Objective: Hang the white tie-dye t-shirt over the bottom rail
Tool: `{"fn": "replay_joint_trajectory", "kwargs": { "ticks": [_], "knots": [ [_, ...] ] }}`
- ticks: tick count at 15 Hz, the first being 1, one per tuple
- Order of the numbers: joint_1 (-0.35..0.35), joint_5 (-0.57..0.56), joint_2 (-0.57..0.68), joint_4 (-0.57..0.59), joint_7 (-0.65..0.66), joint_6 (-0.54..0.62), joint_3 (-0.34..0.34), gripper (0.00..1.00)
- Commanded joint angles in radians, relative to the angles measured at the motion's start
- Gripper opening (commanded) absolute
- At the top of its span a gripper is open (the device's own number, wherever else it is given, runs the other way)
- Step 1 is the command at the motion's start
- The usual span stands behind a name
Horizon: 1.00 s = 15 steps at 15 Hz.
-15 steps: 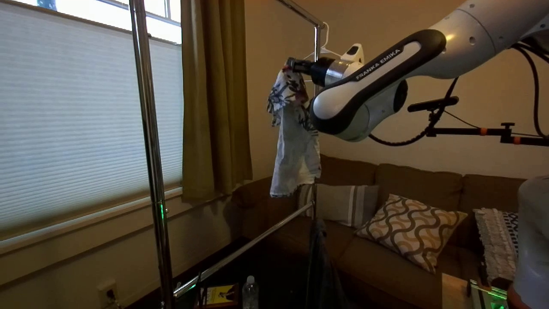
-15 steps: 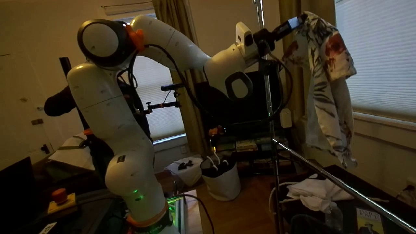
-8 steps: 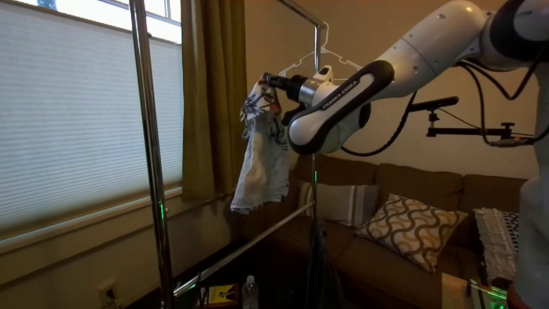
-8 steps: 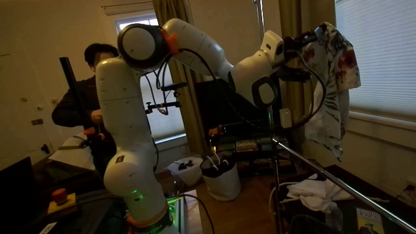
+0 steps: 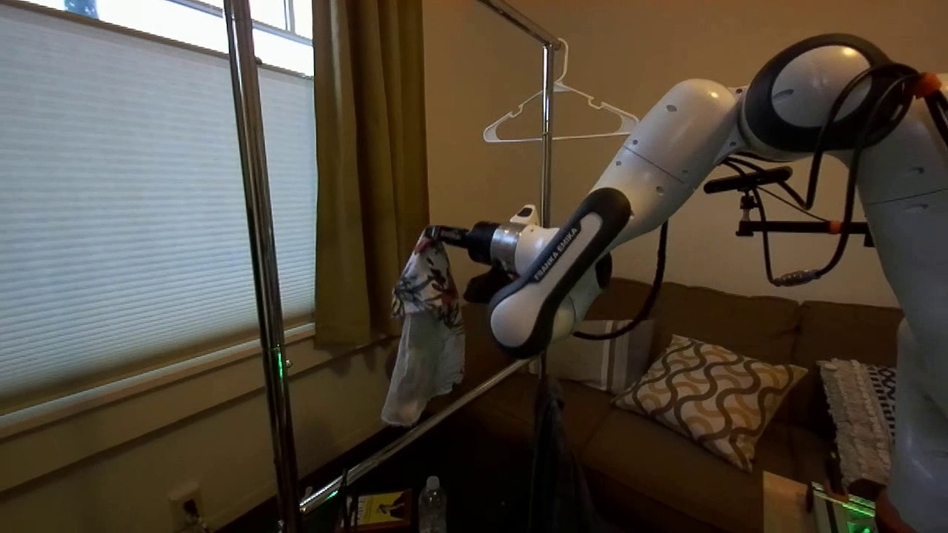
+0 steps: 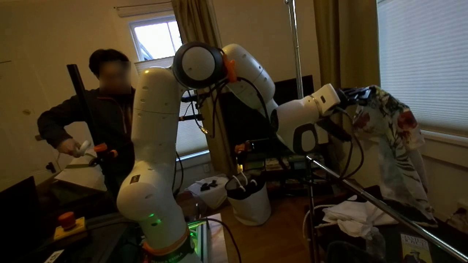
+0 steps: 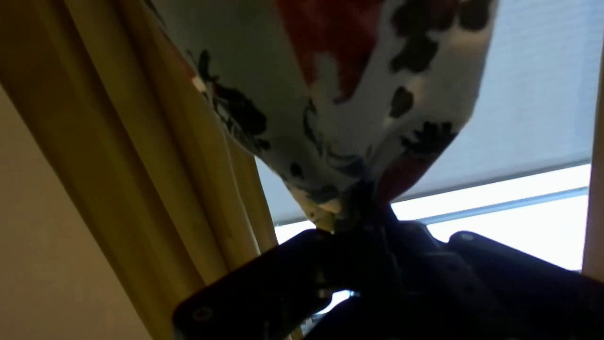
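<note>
A white shirt (image 5: 422,355) with red, black and green leaf-like print hangs down from my gripper (image 5: 432,234). In an exterior view the shirt (image 6: 398,157) drapes beyond my gripper (image 6: 372,90), its hem appearing just above the bottom rail. In the wrist view the jaws are closed on a bunched part of the shirt (image 7: 339,94), and my gripper (image 7: 361,200) is dark against the window. The chrome bottom rail (image 5: 437,418) of the garment rack runs below; it also shows in an exterior view (image 6: 365,194). Whether shirt and rail touch I cannot tell.
A chrome upright (image 5: 255,222) and a white hanger (image 5: 559,137) belong to the rack. Dark cloth (image 5: 555,459) hangs near the rail's far end. A bottle (image 5: 432,503), a book (image 6: 416,248) and white cloth (image 6: 354,215) lie below. A person (image 6: 113,109) stands behind the arm.
My gripper has moved down and toward the window side, carrying the shirt lower, close to the bottom rail's height. The white hanger is now uncovered in an exterior view. The grip stays closed.
</note>
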Motion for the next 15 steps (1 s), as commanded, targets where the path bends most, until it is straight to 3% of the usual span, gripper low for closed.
{"fn": "replay_joint_trajectory", "kwargs": {
  "ticks": [1, 4, 8, 9, 12, 13, 15],
  "knots": [
    [-0.015, -0.036, -0.064, -0.251, 0.127, 0.001, 0.033, 0.00],
    [0.000, 0.047, -0.084, -0.426, 0.134, -0.013, 0.038, 0.00],
    [0.002, -0.003, -0.087, -0.655, 0.265, 0.003, 0.080, 0.00],
    [0.022, 0.008, 0.073, -0.533, 0.274, -0.006, 0.093, 0.00],
    [0.044, 0.047, 0.119, -0.572, 0.306, -0.084, 0.132, 0.00],
    [0.029, 0.020, 0.071, -0.567, 0.281, -0.048, 0.119, 0.02],
    [0.036, 0.028, 0.123, -0.556, 0.287, -0.063, 0.130, 0.02]
  ]
}}
